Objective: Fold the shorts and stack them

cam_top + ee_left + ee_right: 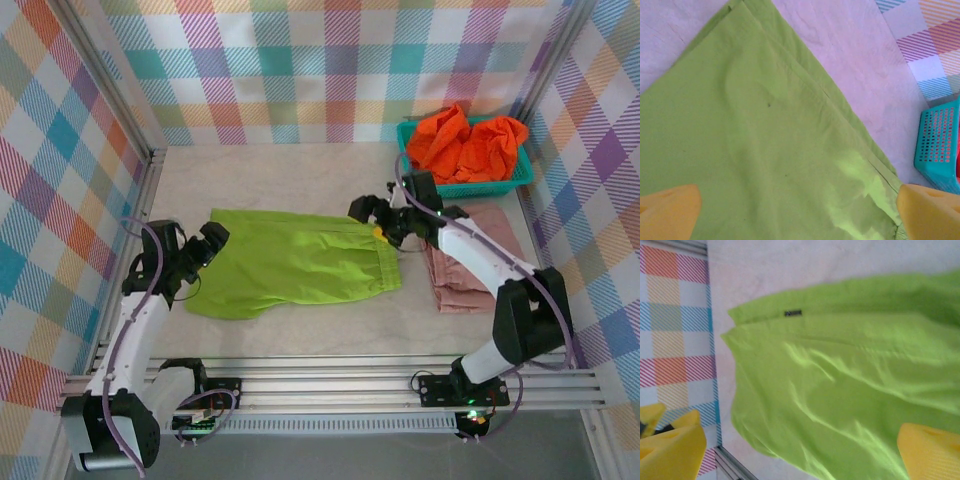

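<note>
Basket of teal plastic stands at the far right in the top view, heaped with the crumpled orange shorts. The pink shorts lie folded just on the near side of the basket. The green shorts are spread flat, left of the basket and nearer the arms; their long axis runs left to right, with the gathered waistband at the end closer to the basket. The right gripper hovers at that end, the left gripper at the end farthest from the basket, both wide open and empty. From the left wrist, yellow fingers stand far apart over green cloth, with the basket's corner at the right edge. From the right wrist, spread fingers frame the green shorts, whose hem carries a small dark label.
</note>
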